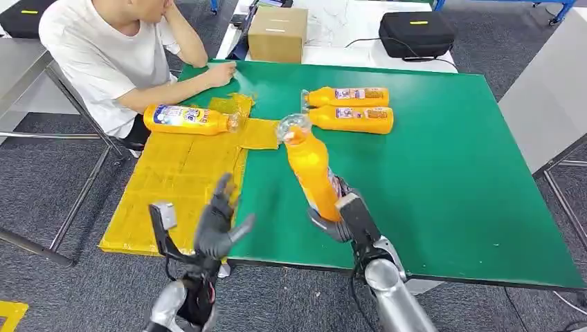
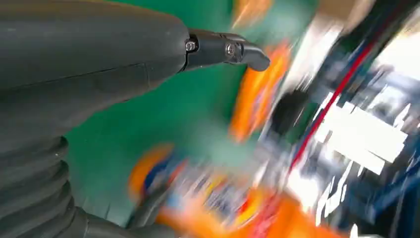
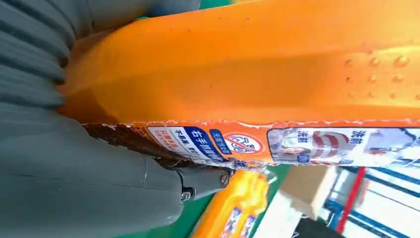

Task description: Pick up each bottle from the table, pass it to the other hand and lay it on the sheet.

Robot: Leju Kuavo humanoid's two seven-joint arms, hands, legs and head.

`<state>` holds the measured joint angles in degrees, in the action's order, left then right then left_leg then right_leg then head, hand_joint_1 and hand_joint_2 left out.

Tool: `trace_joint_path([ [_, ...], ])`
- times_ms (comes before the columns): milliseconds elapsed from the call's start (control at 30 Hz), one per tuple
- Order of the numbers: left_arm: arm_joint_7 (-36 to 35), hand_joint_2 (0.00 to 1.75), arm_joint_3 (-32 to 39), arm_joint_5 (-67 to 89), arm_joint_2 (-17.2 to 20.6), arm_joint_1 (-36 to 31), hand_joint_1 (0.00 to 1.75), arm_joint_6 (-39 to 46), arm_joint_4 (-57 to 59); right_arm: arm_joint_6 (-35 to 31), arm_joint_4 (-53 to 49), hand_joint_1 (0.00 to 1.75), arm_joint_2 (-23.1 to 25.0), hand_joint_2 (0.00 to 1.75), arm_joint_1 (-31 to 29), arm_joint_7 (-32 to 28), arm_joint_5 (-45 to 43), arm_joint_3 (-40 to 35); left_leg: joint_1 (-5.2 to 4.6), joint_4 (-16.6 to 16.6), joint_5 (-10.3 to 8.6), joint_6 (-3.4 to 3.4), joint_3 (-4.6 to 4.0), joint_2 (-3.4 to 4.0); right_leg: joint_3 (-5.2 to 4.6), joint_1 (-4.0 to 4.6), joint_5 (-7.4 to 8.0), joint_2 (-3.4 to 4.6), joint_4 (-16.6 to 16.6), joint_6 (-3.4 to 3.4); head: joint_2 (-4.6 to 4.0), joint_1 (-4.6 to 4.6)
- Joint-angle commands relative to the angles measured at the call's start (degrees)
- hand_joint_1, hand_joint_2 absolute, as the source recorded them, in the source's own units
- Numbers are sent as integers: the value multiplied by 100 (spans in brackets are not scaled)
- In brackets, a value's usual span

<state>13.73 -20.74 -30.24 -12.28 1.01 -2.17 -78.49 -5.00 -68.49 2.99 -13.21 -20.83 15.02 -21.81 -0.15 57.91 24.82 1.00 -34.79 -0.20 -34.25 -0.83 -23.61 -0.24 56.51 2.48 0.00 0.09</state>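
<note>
The right hand (image 1: 339, 207) gripped the orange detergent bottle (image 1: 310, 169) by its lower body, lifted off the green table (image 1: 443, 180) at centre frame, clear cap tilted toward the top. The left hand (image 1: 218, 225) moved at lower left, fingers spread and holding nothing. For a clean handover, I judged the left hand should close around the bare upper body, above the right hand's grip, and be firm before the right let go; the plastic looked slick. The yellow sheet (image 1: 173, 187) lay at left with one bottle (image 1: 188, 119) already lying across its top. Two more bottles (image 1: 349, 108) lay side by side above centre. A seated person's arm (image 1: 176, 88) rested at the sheet's upper edge, close to the drop zone. A cardboard box (image 1: 277, 33) sat at the top.
</note>
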Motion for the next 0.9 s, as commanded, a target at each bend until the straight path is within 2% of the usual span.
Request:
trace_joint_path([
  [33,572,175,-765,492,509,65,0,-12,-219,175,116,175,106,175,27,-172,33,-289,6,-6,11,-12,31,12,27,6,-8,13,-4,-15,0,0],
  [167,654,175,-961,581,630,223,0,-280,-675,230,330,175,143,175,-117,-233,178,-518,6,-1,7,-9,11,15,7,7,-3,15,1,-11,0,0],
  [367,693,175,-777,802,508,84,0,107,-406,321,295,175,217,175,-147,-366,481,-1083,9,-7,6,-8,19,16,15,7,-3,16,-2,-9,0,2],
  [467,1033,175,-694,1345,423,69,0,585,-363,339,-30,175,139,175,-91,-397,395,-1248,6,-6,1,-6,8,4,6,4,-2,4,0,-6,0,0],
  [633,813,175,-765,1422,473,-7,0,478,-239,446,-85,175,83,175,-191,-364,503,-1645,6,-4,2,-6,6,5,6,4,-2,5,1,-7,0,2],
  [900,695,175,-676,1258,401,-69,0,400,-45,427,-162,175,150,175,-302,-357,534,-1759,10,-2,9,-11,23,15,19,9,-5,15,-1,-13,0,2],
])
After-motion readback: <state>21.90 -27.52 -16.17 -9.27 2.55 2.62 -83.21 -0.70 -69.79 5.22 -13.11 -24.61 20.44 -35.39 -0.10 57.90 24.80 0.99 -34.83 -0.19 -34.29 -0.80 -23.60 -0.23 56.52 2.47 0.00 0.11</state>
